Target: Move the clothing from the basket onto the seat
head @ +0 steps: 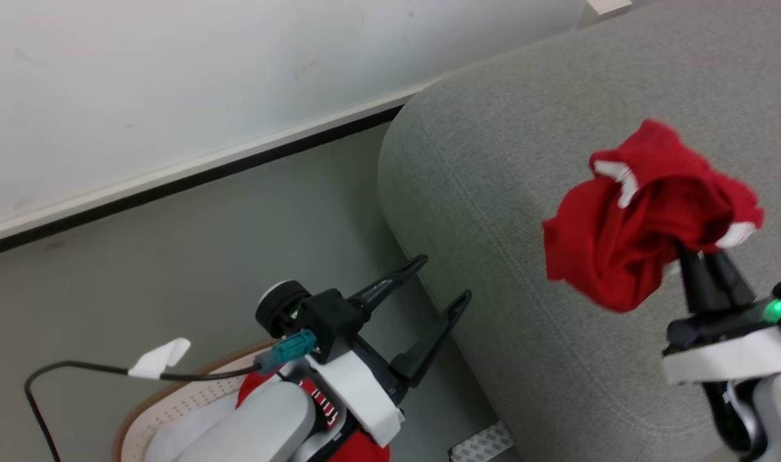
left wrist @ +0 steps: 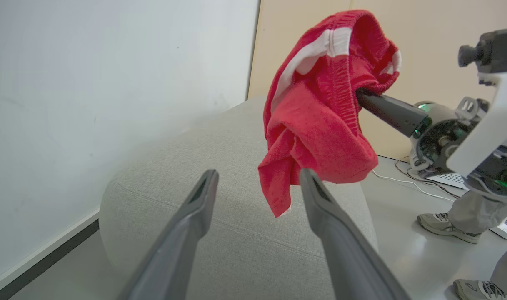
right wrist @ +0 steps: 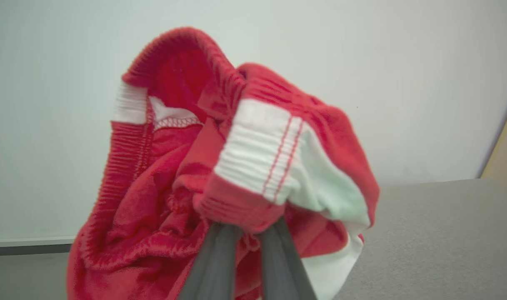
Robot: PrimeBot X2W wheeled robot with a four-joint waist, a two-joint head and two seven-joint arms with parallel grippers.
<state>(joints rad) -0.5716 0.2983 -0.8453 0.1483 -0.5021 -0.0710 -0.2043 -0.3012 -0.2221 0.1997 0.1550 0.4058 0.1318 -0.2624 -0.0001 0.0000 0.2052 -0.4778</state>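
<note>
Clothing sits in two places at this moment. At the lower left of the head view, the cream-white perforated plastic laundry basket with a brown rim point(head: 172, 401) stands on the floor. A crumpled red fabric garment point(head: 364, 449) lies in it beside a pale white pad point(head: 178, 433), both partly hidden under the left forearm. Just above the basket the left claw point(head: 445, 277) hangs released, its two long dark fingers spread wide with nothing between them, pointing toward the rounded edge of the large light-grey fabric sofa seat point(head: 493, 192). Further right, over that seat, a bunched red sports garment with white trim bands point(head: 634, 224) hangs in the air. At the far right the right claw point(head: 706, 260) is clenched on its ribbed waistband, fingers nearly together and their tips buried in the cloth.

The relation that matters is vertical. The garment appears to be above the cushion and inside its edge, and the left wrist view shows its lowest fold apart from the grey fabric, not touching. It droops to the left of the right claw's fingers, toward the basket side. The drop therefore likely calls for the right arm to lower a little and let go, and the cloth should then land on the seat rather than slide off. For the garment in the basket, the left claw is the nearer one.
</note>
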